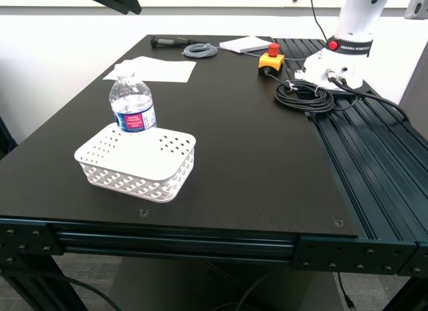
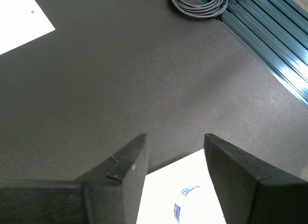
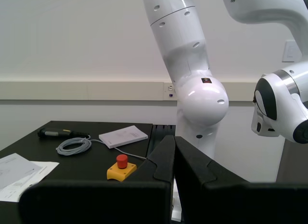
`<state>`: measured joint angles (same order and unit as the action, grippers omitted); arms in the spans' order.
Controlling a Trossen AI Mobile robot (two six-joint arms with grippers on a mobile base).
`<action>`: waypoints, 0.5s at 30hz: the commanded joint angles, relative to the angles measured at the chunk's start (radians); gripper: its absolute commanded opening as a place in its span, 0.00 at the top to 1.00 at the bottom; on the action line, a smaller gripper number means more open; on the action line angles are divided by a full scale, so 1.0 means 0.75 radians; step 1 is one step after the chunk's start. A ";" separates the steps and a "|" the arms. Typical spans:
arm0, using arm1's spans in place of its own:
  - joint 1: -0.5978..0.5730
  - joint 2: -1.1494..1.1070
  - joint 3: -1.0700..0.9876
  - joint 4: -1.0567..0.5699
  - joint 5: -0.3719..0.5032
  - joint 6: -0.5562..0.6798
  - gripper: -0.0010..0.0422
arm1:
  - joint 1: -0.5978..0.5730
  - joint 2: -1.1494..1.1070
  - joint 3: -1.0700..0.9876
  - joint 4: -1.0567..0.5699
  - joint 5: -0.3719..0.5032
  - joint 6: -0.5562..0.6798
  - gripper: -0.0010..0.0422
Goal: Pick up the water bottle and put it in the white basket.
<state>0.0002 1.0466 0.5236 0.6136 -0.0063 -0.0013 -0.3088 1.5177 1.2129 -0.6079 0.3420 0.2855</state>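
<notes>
The task is looking done; the table [image 1: 254, 144] is carrying everything, and the white basket [image 1: 137, 162] is sitting with the water bottle [image 1: 132, 105] standing upright in it, well away from both claws; my first gripper [image 2: 175, 151] is hanging released over bare table and a paper sheet [image 2: 190, 195]; my second gripper [image 3: 174, 159] is sitting clenched on nothing, aimed at a white robot arm [image 3: 192, 70].

free: bare counter [image 1: 254, 144] mid and front, above bottle [image 1: 132, 104] | blocked: basket [image 1: 137, 162] around and beneath bottle | far edge: papers [image 1: 157, 69], cable coil [image 1: 304, 95], stop button [image 1: 271, 60], white arm base [image 1: 341, 57]
</notes>
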 commanded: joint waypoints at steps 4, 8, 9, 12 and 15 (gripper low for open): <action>-0.001 -0.001 0.001 0.005 0.001 0.001 0.98 | -0.001 0.000 -0.002 0.004 -0.001 0.001 0.43; 0.000 -0.001 0.001 0.006 0.001 0.001 0.98 | 0.000 0.000 -0.002 0.006 -0.001 0.001 0.26; -0.001 -0.001 0.001 0.005 0.001 0.001 0.98 | 0.000 0.000 -0.002 0.006 -0.001 0.001 0.22; 0.000 -0.001 0.001 0.005 0.001 0.001 0.98 | 0.000 0.000 -0.002 0.006 -0.001 0.001 0.04; 0.000 -0.001 0.001 0.005 0.001 0.001 0.98 | 0.001 0.000 -0.002 0.006 -0.001 0.002 0.17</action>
<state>0.0002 1.0466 0.5236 0.6136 -0.0063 -0.0010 -0.3088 1.5177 1.2121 -0.6041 0.3420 0.2859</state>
